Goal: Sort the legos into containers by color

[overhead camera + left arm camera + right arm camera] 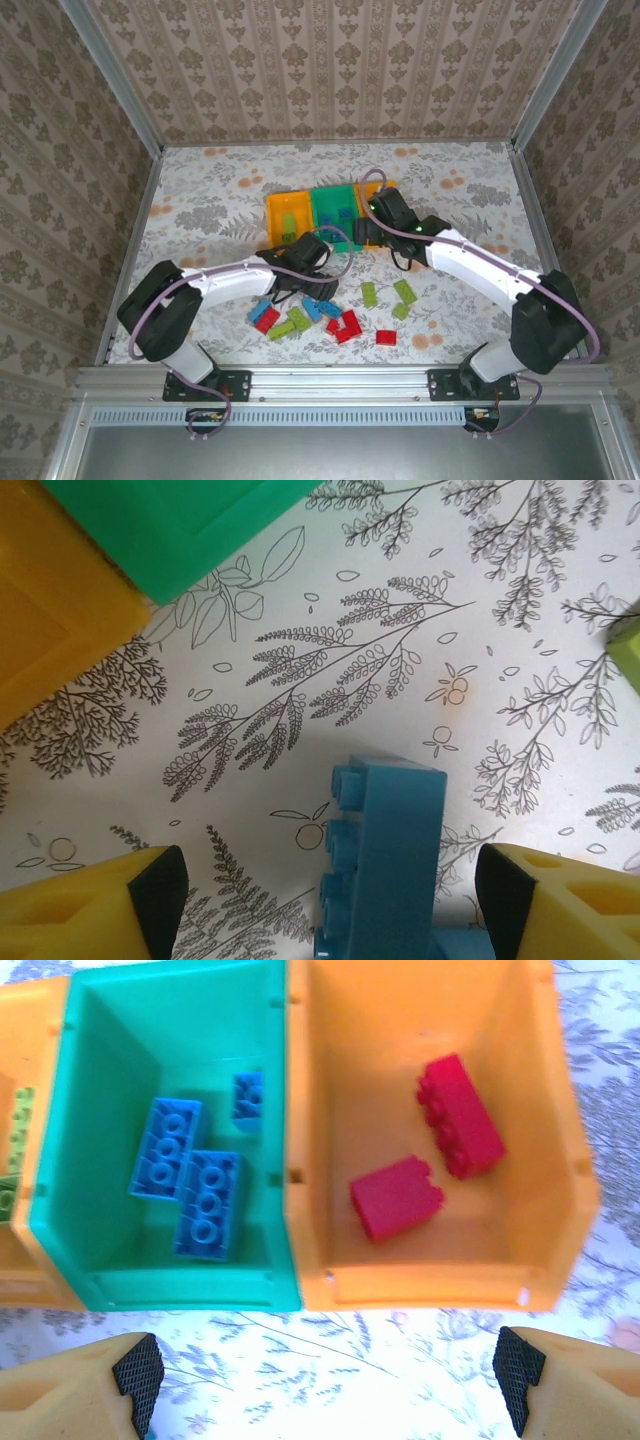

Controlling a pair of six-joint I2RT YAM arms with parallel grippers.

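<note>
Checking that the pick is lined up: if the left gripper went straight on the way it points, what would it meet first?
Most likely the blue lego between the fingers of the open left gripper, slightly right of centre, with the table beneath. Depth is unclear.

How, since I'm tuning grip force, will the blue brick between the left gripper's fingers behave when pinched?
The blue brick looks like rigid moulded plastic, so it probably won't flex. Its smooth faces may slip in the left gripper. Its studs face sideways, so a nudge might tip it.

Floral-patterned table (pixel 200 200) bears three containers (pixel 331 206) in a row and roughly a dozen loose legos (pixel 347 325).
</note>
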